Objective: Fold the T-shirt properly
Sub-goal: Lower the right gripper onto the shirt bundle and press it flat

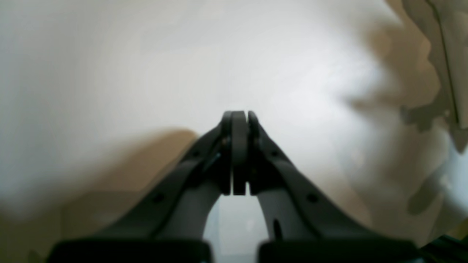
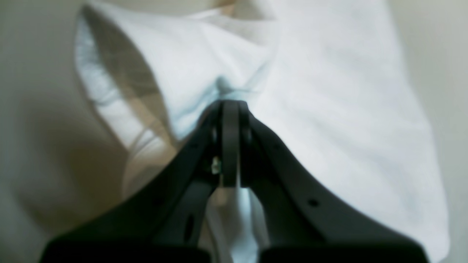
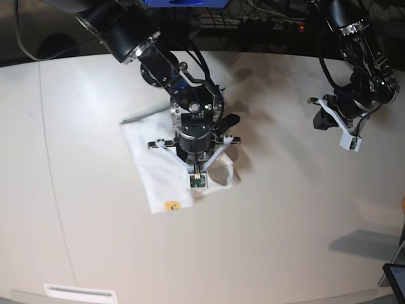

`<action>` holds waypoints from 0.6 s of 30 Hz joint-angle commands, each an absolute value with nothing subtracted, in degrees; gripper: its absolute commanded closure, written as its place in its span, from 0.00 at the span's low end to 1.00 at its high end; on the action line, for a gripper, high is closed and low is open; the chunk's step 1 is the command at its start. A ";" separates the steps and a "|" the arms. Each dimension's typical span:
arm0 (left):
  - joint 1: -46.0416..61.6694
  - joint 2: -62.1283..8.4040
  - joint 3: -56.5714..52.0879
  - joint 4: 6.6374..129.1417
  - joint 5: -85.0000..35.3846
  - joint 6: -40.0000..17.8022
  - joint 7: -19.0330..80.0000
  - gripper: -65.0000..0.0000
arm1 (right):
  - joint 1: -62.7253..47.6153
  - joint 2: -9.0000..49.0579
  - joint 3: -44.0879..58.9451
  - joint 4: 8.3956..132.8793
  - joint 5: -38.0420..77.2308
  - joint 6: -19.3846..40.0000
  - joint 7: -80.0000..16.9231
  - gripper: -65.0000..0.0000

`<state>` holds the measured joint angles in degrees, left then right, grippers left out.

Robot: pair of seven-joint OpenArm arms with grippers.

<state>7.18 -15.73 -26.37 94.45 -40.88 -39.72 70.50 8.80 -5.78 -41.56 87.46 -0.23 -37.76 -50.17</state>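
Black fingers of the right gripper [image 2: 231,106] fill the foreground of the right wrist view, pressed together with a bunched fold of the white T-shirt [image 2: 329,109] pinched at their tips. From that pinch the cloth spreads outward: a broad smooth panel runs off to the right, and to the left a raised hem curls open like a mouth, shadowed beige inside. More white cloth shows below, between the finger bases.

In the base view this arm reaches down over the middle of the pale table [image 3: 285,240], its wrist covering much of the T-shirt [image 3: 152,171], which lies folded into a compact white shape on the table's left-centre. A small yellow mark [image 3: 171,205] shows near the shirt's lower corner, and a loose loop of cloth sticks out on the right of the wrist.

The left gripper [image 1: 239,115] is also closed, its fingers meeting with nothing between them. Past its tips the left wrist view gives only blurred pale surface and brownish shadow. In the base view this arm [image 3: 345,120] hangs above the table's far right, well apart from the shirt; the fingers themselves are hard to make out there.

A dark screen corner [image 3: 395,278] shows at the lower right edge.
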 commanded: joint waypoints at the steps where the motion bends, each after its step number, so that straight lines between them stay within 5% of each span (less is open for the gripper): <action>1: 6.55 -16.75 -26.68 95.25 -41.80 -40.00 69.58 1.00 | 10.24 -6.64 -41.80 88.22 -0.22 -37.93 -48.75 1.00; 18: 6.55 -16.66 -26.77 95.16 -41.98 -40.00 69.58 1.00 | 12.18 -6.46 -49.71 88.13 0.31 -37.58 -48.84 1.00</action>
<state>7.14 -15.73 -26.48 94.43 -40.93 -39.72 70.50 11.14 -5.72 -49.50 87.46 1.06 -37.76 -49.98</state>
